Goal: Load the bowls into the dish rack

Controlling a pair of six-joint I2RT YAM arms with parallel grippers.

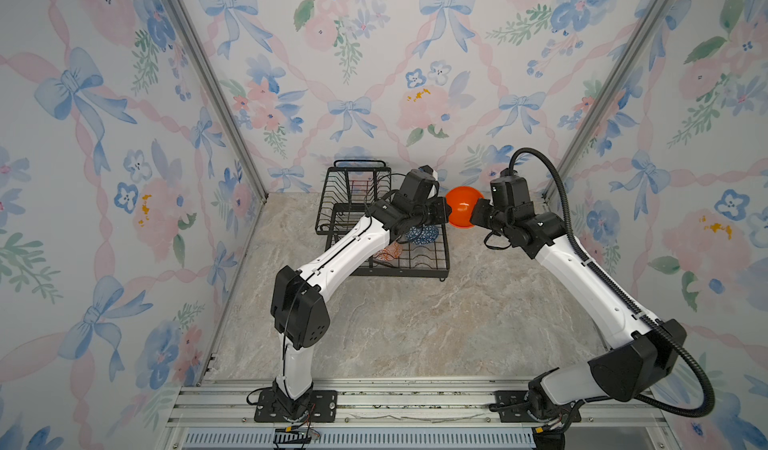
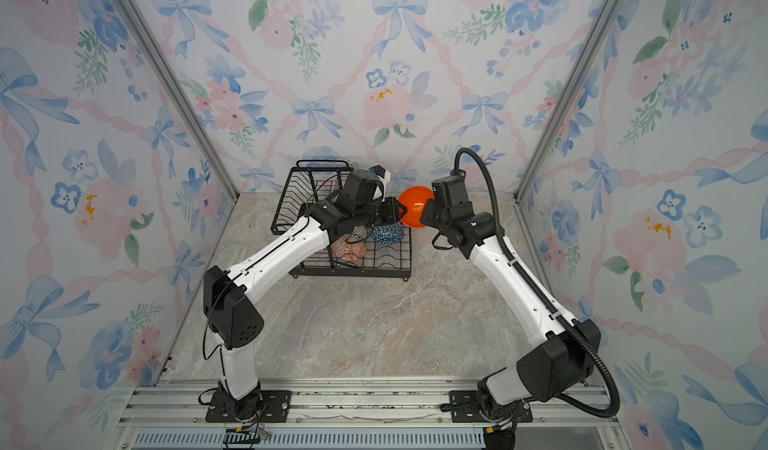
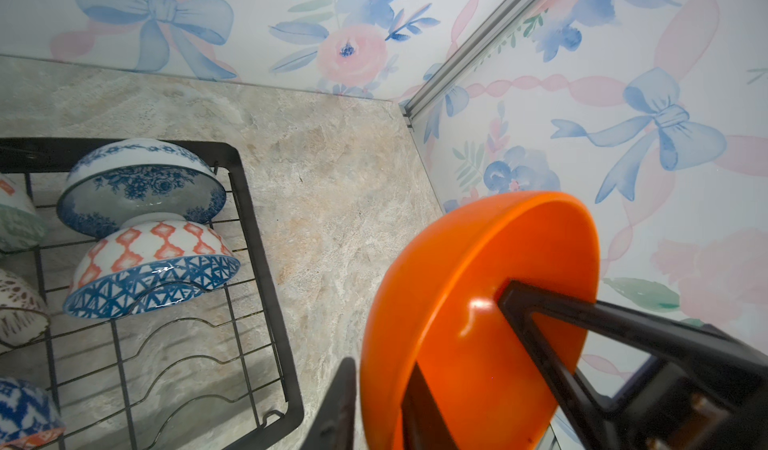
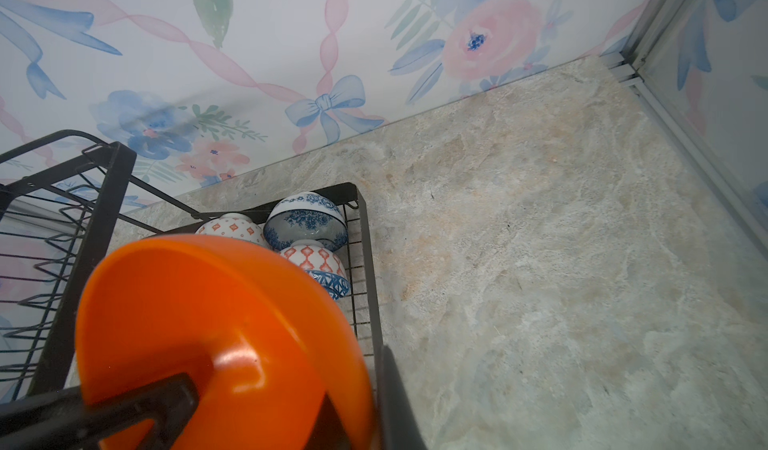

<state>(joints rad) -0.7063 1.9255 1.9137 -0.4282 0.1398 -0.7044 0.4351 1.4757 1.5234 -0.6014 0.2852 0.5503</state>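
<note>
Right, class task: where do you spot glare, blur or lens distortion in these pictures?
Left wrist view: white glare spot on the orange bowl; right wrist view: the same glare; both top views: even light, sharp, wall rails splay outward.

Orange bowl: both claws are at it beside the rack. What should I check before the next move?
1. Right claw shut on the orange bowl: ok, one finger inside, one outside the rim.
2. Left claw grip firm: cannot tell. Its fingers straddle the wall, but whether they have clamped is unclear.
3. Bowl off the table, in the air just right of the dish rack: ok.
4. Empty wavy slots in the lower tray: ok.
5. Racked bowls steady: cannot tell. The blue-and-white floral bowl leans against its neighbour.
</note>
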